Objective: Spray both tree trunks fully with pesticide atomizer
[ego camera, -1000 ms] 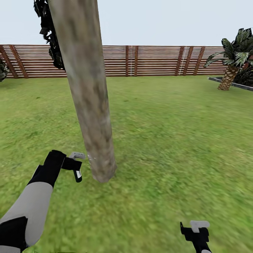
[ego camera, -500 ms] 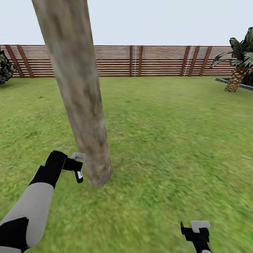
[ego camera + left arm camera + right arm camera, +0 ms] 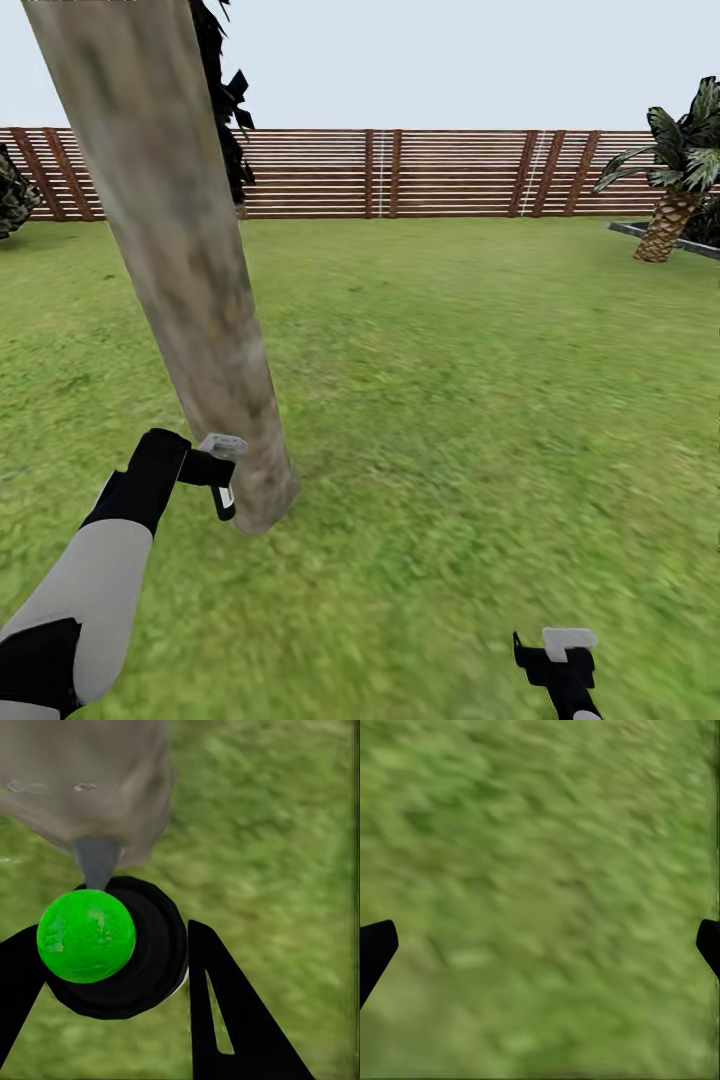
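Left tool (image 3: 112,967) clamps the pesticide atomizer (image 3: 86,936) beside the tree trunk (image 3: 190,270); right tool (image 3: 540,945) gapes empty; a slightly misaimed nozzle may leave bark uncovered.

- Thick pale grey-beige mottled tree trunk (image 3: 190,270): cut off by the head view's top edge at 11 o'clock; crown mostly out of frame.
- Scaly brown-trunked palm (image 3: 672,190): fronds cut by the edge at 2 o'clock.
- Black-and-white left arm (image 3: 80,590): leaves the frame at 8 o'clock.
- Black right gripper (image 3: 560,660): cut by the bottom edge at 5 o'clock.
- Green-capped black atomizer (image 3: 112,949): body hidden beneath its own cap, left wrist view.
- Green grass (image 3: 540,870): blurred, right wrist view.
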